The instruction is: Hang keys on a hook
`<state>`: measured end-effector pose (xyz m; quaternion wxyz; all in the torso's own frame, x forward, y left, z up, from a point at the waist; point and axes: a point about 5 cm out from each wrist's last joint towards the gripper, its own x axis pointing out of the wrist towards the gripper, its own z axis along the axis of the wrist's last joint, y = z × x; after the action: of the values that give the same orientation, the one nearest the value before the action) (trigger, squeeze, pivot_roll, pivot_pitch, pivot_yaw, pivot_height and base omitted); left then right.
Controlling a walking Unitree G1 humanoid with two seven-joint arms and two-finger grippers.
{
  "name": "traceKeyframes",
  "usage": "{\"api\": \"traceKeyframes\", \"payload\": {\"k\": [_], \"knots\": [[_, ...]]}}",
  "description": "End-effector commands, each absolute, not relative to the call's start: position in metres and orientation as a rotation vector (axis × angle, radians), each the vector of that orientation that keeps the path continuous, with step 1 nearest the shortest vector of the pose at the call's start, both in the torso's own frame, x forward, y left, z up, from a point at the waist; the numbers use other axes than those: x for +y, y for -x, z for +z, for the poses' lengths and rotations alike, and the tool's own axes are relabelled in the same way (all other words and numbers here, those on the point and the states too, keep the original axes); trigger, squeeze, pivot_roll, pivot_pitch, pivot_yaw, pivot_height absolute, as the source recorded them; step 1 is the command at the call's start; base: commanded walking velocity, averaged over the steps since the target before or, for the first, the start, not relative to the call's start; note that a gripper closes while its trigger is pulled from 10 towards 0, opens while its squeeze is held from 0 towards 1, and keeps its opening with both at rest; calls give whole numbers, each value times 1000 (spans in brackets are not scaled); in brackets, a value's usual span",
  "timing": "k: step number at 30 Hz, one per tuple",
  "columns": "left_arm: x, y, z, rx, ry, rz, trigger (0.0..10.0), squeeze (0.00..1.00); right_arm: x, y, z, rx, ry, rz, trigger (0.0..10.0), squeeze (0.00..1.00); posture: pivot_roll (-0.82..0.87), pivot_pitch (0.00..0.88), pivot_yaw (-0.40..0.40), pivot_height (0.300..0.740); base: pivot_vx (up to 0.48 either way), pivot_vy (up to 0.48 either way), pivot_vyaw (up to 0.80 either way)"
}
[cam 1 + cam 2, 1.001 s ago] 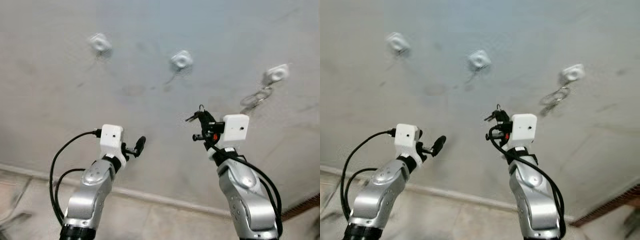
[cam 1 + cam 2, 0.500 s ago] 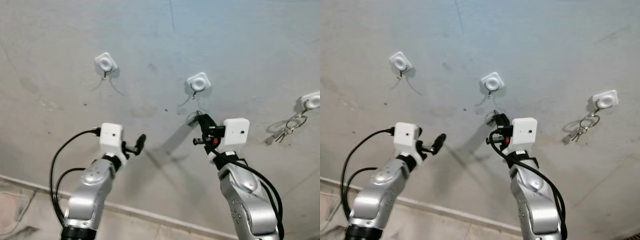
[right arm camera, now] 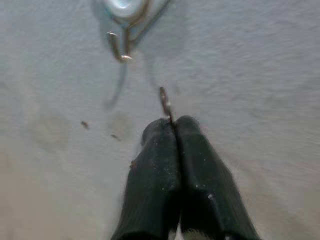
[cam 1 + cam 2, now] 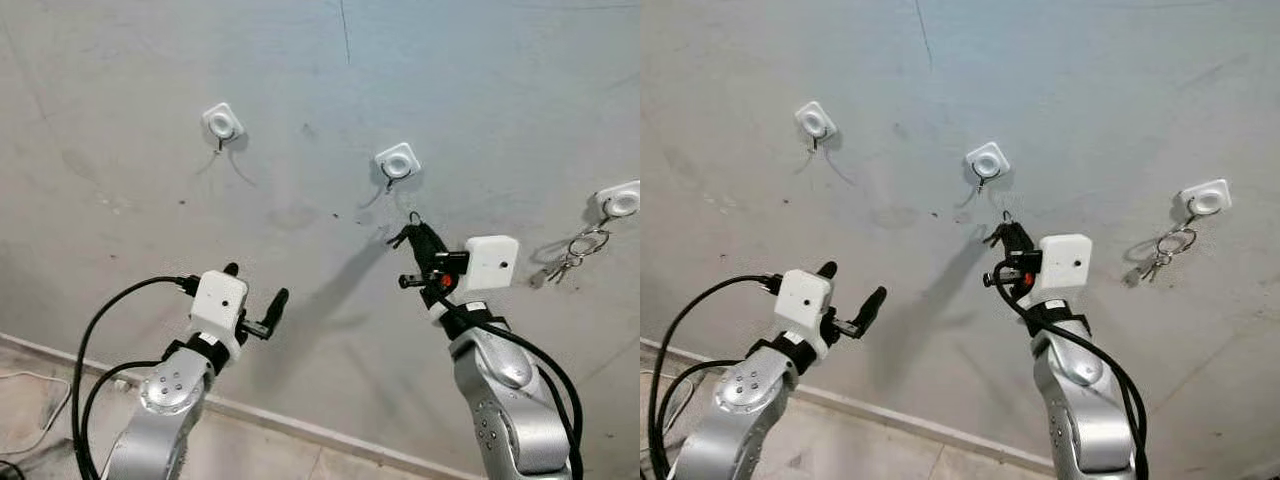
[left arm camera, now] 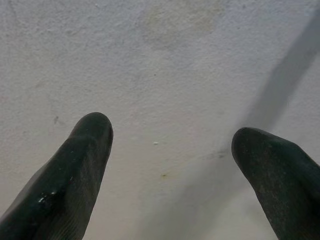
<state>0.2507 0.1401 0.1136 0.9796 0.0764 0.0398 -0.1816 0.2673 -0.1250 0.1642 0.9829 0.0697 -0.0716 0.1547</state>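
- Nearest the camera, the two silver arms rise from the lower edge, each with a white camera box at the wrist and black cables looping off it.
- The left gripper [image 4: 253, 297] sits low on the robot's left, short of the wall [image 4: 120, 200], and holds nothing. Its two black fingers [image 5: 75, 170] stand wide apart, with bare plaster showing between them in the left wrist view.
- The right gripper [image 4: 416, 238] is raised higher, close to the wall and just below the middle hook [image 4: 397, 164]. Its fingers are pressed together, pinching the keys [image 4: 403, 236].
- From the head views the keys appear as a small dark bunch at the fingertips, with a thin ring [image 3: 164, 102] standing up above them. In the right wrist view that ring pokes out from between the closed fingertips.
- The ring is near the middle hook's metal prong [image 3: 119, 49] but apart from it, lower and slightly to one side. The keys are not hung.
- Farther out, on the wall, three white square hook mounts sit in a rough row. The left hook [image 4: 222, 122] is well apart from both grippers.
- The right hook [image 4: 621, 202], near the picture's right edge, carries another set of keys [image 4: 572, 254] hanging by a chain of rings.
- The right arm throws a long slanted shadow on the grey, stained plaster.
- At the bottom, the wall meets a pale floor [image 4: 60, 400] at a low skirting line.
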Motion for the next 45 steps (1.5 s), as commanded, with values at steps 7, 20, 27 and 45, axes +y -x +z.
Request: {"api": "traceKeyframes", "payload": {"k": [7, 20, 27, 45], "knots": [[141, -249, 119, 63, -168, -365, 10000, 0, -99, -259, 190, -210, -191, 512, 10000, 0, 124, 0, -70, 740, 0, 0, 0], [138, -251, 118, 80, -151, -373, 10000, 0, -97, -265, 193, -182, -294, 516, 10000, 0, 126, 0, -61, 740, 0, 0, 0], [137, -250, 117, 87, -146, -373, 10000, 0, -93, -267, 193, -165, -358, 524, 10000, 0, 130, 0, -62, 740, 0, 0, 0], [136, -251, 117, 95, -140, -379, 10000, 0, -110, -272, 196, -168, -462, 444, 10000, 0, 126, 0, -57, 740, 0, 0, 0]]}}
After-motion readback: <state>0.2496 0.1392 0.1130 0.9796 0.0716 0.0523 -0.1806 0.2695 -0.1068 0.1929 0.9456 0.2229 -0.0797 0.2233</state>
